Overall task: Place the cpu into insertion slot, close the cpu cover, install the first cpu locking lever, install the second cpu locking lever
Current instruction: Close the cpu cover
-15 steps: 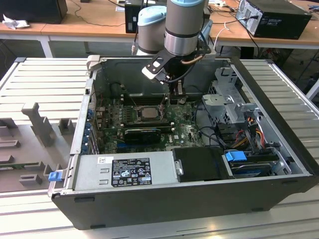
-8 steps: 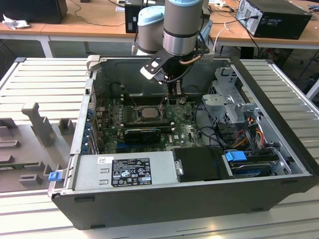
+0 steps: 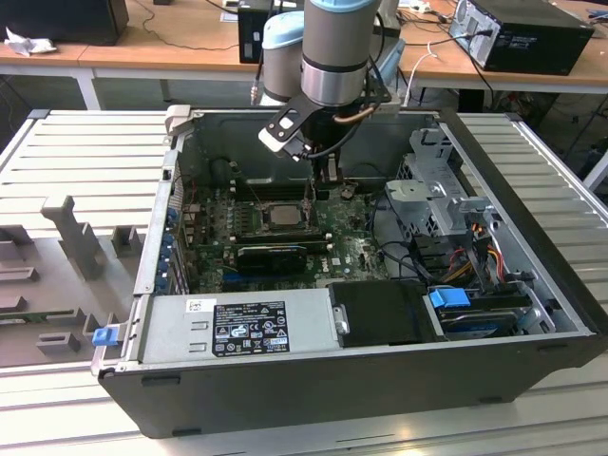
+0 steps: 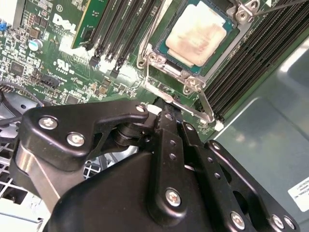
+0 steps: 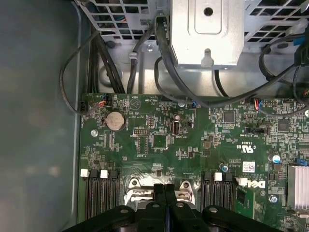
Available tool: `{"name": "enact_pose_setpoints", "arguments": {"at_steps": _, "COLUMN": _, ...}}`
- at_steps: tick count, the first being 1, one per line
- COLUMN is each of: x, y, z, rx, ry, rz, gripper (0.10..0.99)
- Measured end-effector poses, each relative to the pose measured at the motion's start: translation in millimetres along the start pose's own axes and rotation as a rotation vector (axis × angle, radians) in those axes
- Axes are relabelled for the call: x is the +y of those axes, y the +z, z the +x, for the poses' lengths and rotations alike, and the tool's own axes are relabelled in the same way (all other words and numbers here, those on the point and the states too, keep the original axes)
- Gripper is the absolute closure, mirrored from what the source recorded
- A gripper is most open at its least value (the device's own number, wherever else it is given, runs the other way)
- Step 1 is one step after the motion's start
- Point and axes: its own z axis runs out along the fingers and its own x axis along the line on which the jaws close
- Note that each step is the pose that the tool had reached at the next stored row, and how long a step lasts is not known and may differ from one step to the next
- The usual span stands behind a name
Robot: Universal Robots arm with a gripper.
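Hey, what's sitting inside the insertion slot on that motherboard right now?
The cpu lies in the insertion slot, its smudged grey face uncovered. The slot's floor beneath is covered by it.

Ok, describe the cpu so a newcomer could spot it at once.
Look into the open computer case, at the green motherboard on its floor. Between the two banks of long black memory slots lies the cpu. It is the one pale, smudged square metal face there, ringed by its own green board.
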Motion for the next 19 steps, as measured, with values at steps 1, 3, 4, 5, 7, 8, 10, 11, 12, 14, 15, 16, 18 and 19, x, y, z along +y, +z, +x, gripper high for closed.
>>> {"name": "enact_pose_setpoints", "arguments": {"at_steps": 1, "x": -1.6, "y": -0.1, "z": 0.0, "rx": 0.0000, "ry": 0.000, "rz": 0.000, "gripper": 0.980}}
{"name": "enact_pose_setpoints", "arguments": {"at_steps": 3, "x": -3.8, "y": -0.1, "z": 0.1, "rx": 0.0000, "ry": 0.000, "rz": 0.000, "gripper": 0.980}}
{"name": "enact_pose_setpoints", "arguments": {"at_steps": 4, "x": -4.1, "y": -0.1, "z": 0.1, "rx": 0.0001, "ry": 0.000, "rz": 0.000, "gripper": 0.980}}
{"name": "enact_pose_setpoints", "arguments": {"at_steps": 5, "x": -4.4, "y": 0.0, "z": 0.1, "rx": 0.0001, "ry": 0.000, "rz": 0.000, "gripper": 0.980}}
{"name": "enact_pose_setpoints", "arguments": {"at_steps": 7, "x": -6.0, "y": 1.6, "z": 0.1, "rx": 0.0001, "ry": 0.000, "rz": 0.000, "gripper": 0.980}}
{"name": "enact_pose_setpoints", "arguments": {"at_steps": 8, "x": -6.8, "y": 3.6, "z": 0.0, "rx": 0.0002, "ry": 0.000, "rz": 0.000, "gripper": 0.980}}
{"name": "enact_pose_setpoints", "arguments": {"at_steps": 10, "x": -8.6, "y": 8.4, "z": -0.2, "rx": 0.0002, "ry": -0.002, "rz": 0.000, "gripper": 0.980}}
{"name": "enact_pose_setpoints", "arguments": {"at_steps": 11, "x": -11.0, "y": 10.6, "z": -0.2, "rx": 0.0006, "ry": -0.007, "rz": 0.001, "gripper": 0.980}}
{"name": "enact_pose_setpoints", "arguments": {"at_steps": 12, "x": -14.6, "y": 11.7, "z": -0.2, "rx": 0.0010, "ry": -0.011, "rz": 0.002, "gripper": 0.980}}
{"name": "enact_pose_setpoints", "arguments": {"at_steps": 14, "x": -23.9, "y": 12.2, "z": -0.1, "rx": 0.0008, "ry": -0.013, "rz": 0.003, "gripper": 0.980}}
{"name": "enact_pose_setpoints", "arguments": {"at_steps": 15, "x": -29.3, "y": 12.5, "z": 0.0, "rx": 0.0009, "ry": -0.013, "rz": 0.003, "gripper": 0.980}}
{"name": "enact_pose_setpoints", "arguments": {"at_steps": 16, "x": -33.6, "y": 12.9, "z": 0.1, "rx": 0.0010, "ry": -0.013, "rz": 0.003, "gripper": 0.980}}
{"name": "enact_pose_setpoints", "arguments": {"at_steps": 18, "x": -42.0, "y": 14.1, "z": 0.5, "rx": 0.0010, "ry": -0.014, "rz": 0.003, "gripper": 0.980}}
{"name": "enact_pose_setpoints", "arguments": {"at_steps": 19, "x": -46.3, "y": 14.6, "z": 0.6, "rx": 0.0010, "ry": -0.016, "rz": 0.003, "gripper": 0.980}}
